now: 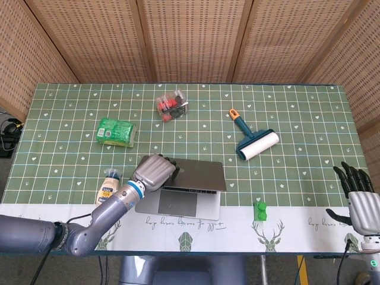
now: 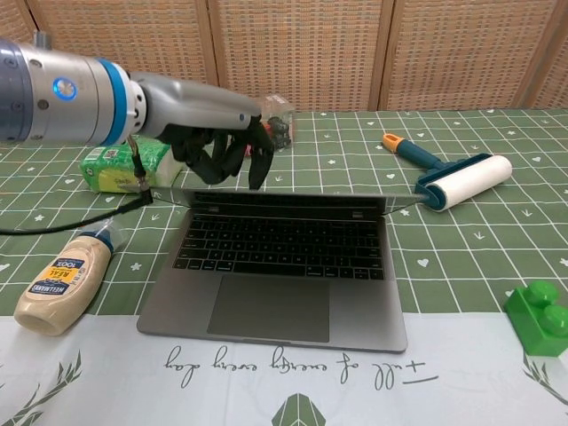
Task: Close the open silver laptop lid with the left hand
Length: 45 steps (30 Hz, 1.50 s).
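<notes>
Silver laptop point(image 1: 189, 178) at lower centre of the frame, lid point(image 2: 293, 190) tipped low over the keyboard, pressed from above by left hand point(image 1: 154, 171) with fingers point(image 2: 257, 167) draped on its edge, grasping nothing; right hand point(image 1: 360, 196) bottom right, splayed, empty.
</notes>
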### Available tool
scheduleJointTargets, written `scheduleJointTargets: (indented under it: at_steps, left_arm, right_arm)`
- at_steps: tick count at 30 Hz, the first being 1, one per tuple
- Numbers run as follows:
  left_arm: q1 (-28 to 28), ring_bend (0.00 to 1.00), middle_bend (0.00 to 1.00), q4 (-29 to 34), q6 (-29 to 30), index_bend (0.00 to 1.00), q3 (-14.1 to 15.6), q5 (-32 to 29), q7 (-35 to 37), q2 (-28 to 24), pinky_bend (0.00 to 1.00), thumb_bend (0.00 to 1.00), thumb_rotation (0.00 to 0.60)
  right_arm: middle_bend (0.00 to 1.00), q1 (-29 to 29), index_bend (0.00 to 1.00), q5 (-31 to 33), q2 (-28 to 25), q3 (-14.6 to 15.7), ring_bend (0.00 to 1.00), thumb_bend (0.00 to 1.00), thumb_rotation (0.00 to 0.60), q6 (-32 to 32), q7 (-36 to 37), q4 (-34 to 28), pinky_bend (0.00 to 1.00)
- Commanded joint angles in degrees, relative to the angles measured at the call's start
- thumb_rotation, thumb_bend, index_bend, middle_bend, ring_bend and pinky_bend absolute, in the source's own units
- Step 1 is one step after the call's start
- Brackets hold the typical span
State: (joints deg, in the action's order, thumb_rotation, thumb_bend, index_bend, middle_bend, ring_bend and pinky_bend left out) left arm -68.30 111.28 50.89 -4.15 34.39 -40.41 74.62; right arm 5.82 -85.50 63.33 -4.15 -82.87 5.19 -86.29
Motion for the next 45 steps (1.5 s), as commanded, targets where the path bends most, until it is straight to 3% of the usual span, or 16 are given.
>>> scheduleJointTargets:
  at_steps: [1,13,22,31,33,38,41,45]
  left_arm:
    - [0.8,0.34,0.33,-0.7,-0.9,0.46,1.9,1.2,0.7,1.4,0.36,1.00,0.600]
    - [2.2,0.34,0.33,-6.0,-2.9,0.46,6.0,3.5,2.0,7.0,0.36,1.00,0.600]
    - [2.5,0.34,0.33,-9.9,-3.6,0.46,7.6,4.1,2.2,10.5,0.36,1.00,0.600]
    - [3.0,0.33,0.30,-10.8,-3.2,0.41,7.9,4.9,2.9,10.8,0.33,0.99,0.600]
    - [3.5,0.28,0.25,-10.2,-2.4,0.37,7.6,5.8,3.5,10.2,0.31,0.91,0.600]
    - [6.6,0.04,0.01,-5.8,3.6,0.14,6.0,11.2,6.7,6.9,0.11,0.50,0.600]
    - [10.3,0.00,0.00,-2.1,10.5,0.05,6.2,17.1,8.5,4.4,0.02,0.31,0.600]
    - [19.2,0.00,0.00,-0.8,25.5,0.00,10.0,30.5,9.0,3.2,0.00,0.23,0.600]
  right_arm:
    - [0.00,0.0,0.04,-0.1,0.0,0.1,0.00,0.06,0.600,-0.1,-0.1,-0.1,0.00]
    - [0.00,-0.2,0.04,-0.3,-0.1,0.3,0.00,0.06,0.600,-0.2,-0.4,-0.4,0.00]
    - [0.00,-0.1,0.04,-0.2,-0.2,0.3,0.00,0.06,0.600,-0.1,-0.4,-0.4,0.00]
    - [0.00,-0.1,0.04,-0.2,-0.2,0.2,0.00,0.06,0.600,-0.1,-0.4,-0.4,0.00]
    - [0.00,-0.2,0.04,-0.3,-0.2,0.3,0.00,0.06,0.600,-0.3,-0.5,-0.4,0.00]
    - [0.00,-0.4,0.04,-0.4,-0.3,0.2,0.00,0.06,0.600,-0.7,-0.4,-0.6,0.00]
    - [0.00,-0.4,0.04,-0.5,-0.3,0.1,0.00,0.06,0.600,-1.0,-0.3,-0.6,0.00]
    - [0.00,-0.4,0.03,-0.6,0.0,0.1,0.00,0.06,0.600,-1.3,-0.3,-0.4,0.00]
